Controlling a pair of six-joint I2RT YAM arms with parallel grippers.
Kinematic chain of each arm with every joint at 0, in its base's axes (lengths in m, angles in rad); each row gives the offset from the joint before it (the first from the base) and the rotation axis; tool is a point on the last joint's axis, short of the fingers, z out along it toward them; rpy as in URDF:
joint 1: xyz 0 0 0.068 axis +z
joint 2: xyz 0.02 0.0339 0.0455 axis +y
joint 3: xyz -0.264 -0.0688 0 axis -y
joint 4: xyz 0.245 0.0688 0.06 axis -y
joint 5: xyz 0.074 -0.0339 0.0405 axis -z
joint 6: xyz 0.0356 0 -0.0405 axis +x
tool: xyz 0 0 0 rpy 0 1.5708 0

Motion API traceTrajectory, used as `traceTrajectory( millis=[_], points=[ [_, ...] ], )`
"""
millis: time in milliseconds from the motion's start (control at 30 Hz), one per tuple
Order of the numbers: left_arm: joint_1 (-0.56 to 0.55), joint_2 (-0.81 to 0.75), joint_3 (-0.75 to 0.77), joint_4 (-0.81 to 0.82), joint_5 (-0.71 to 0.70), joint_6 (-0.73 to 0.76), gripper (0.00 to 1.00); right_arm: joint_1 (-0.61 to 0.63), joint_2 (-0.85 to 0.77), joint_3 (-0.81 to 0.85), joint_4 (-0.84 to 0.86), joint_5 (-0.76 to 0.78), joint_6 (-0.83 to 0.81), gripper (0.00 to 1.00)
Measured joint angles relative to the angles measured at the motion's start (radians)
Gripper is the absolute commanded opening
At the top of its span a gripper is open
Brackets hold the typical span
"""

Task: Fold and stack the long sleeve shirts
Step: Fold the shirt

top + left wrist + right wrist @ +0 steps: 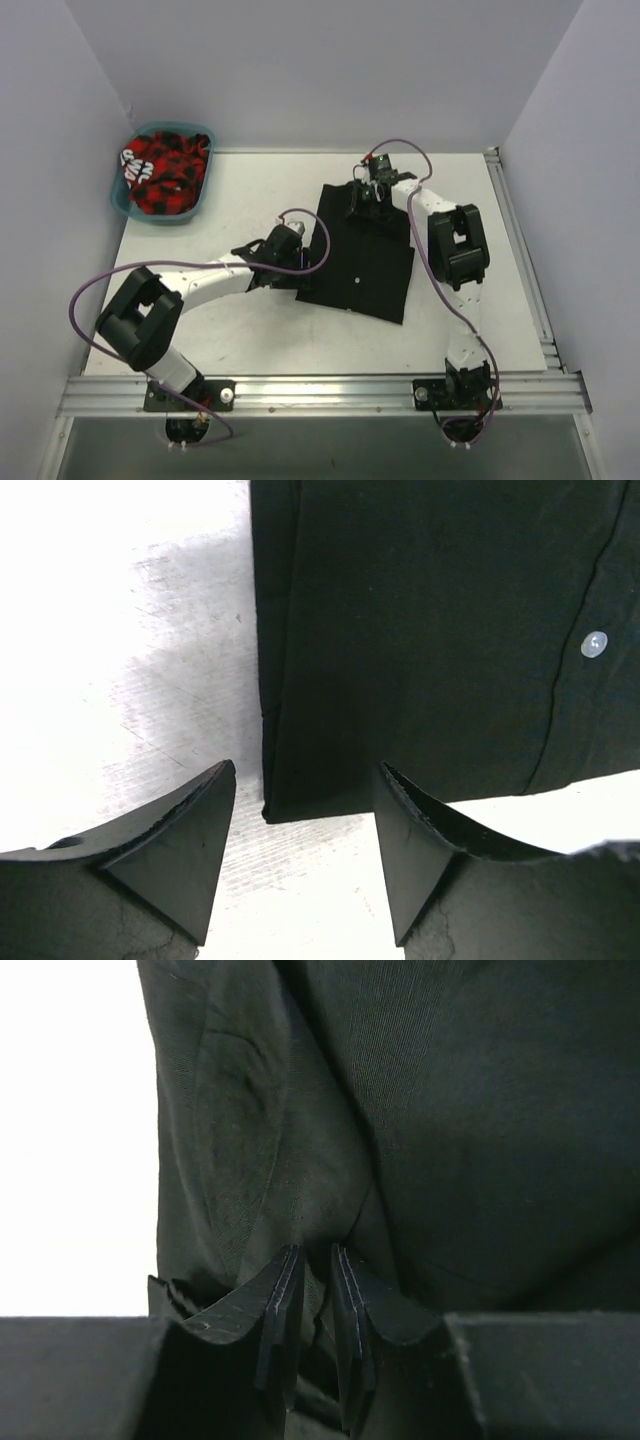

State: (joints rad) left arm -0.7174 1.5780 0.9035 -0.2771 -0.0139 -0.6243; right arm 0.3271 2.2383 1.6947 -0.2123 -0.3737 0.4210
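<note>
Counted in the top view: 1 black shirt (362, 255), 1 teal basket (128, 205), 2 arms.
Black shirt is laid flat on the table (200, 330), folded to a rough rectangle, at centre and slightly toward 3 o'clock.
The basket is set at the table's 10 o'clock corner, well apart from the shirt. It is filled with red-and-black checked cloth (165, 170); the number of pieces cannot be told.
Left gripper (304, 770) is placed at the shirt's 9 o'clock edge. Its jaws are spread apart, with a corner of the folded edge seen between them and nothing gripped.
1 pale button (594, 645) is seen in the left wrist view.
Right gripper (315, 1252) is placed at the shirt's 12 o'clock edge. Its jaws are nearly together, pinched on a bunched fold of the shirt.
</note>
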Motion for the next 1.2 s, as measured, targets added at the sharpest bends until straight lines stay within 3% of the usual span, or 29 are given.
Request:
traceTrajectory(
  millis=[333, 433, 533, 567, 733, 1200],
  points=[
    [-0.006, 0.034, 0.0, 0.006, 0.003, -0.01, 0.56, 0.002, 0.032, 0.009, 0.014, -0.027, 0.023, 0.18],
    [-0.008, 0.045, 0.0, 0.008, 0.017, -0.019, 0.43, 0.002, 0.032, 0.009, 0.014, -0.027, 0.023, 0.18],
    [-0.008, 0.046, 0.0, 0.013, 0.029, -0.026, 0.38, 0.002, 0.032, 0.009, 0.014, -0.027, 0.023, 0.18],
    [-0.008, 0.046, 0.0, 0.014, 0.032, -0.027, 0.3, 0.002, 0.032, 0.009, 0.014, -0.027, 0.023, 0.18],
    [-0.009, 0.045, -0.01, 0.024, 0.042, -0.04, 0.1, 0.002, 0.032, 0.009, 0.015, -0.027, 0.024, 0.18],
    [-0.015, -0.019, -0.059, 0.027, 0.064, -0.056, 0.07, 0.003, 0.032, 0.009, 0.014, -0.026, 0.029, 0.18]
  ],
)
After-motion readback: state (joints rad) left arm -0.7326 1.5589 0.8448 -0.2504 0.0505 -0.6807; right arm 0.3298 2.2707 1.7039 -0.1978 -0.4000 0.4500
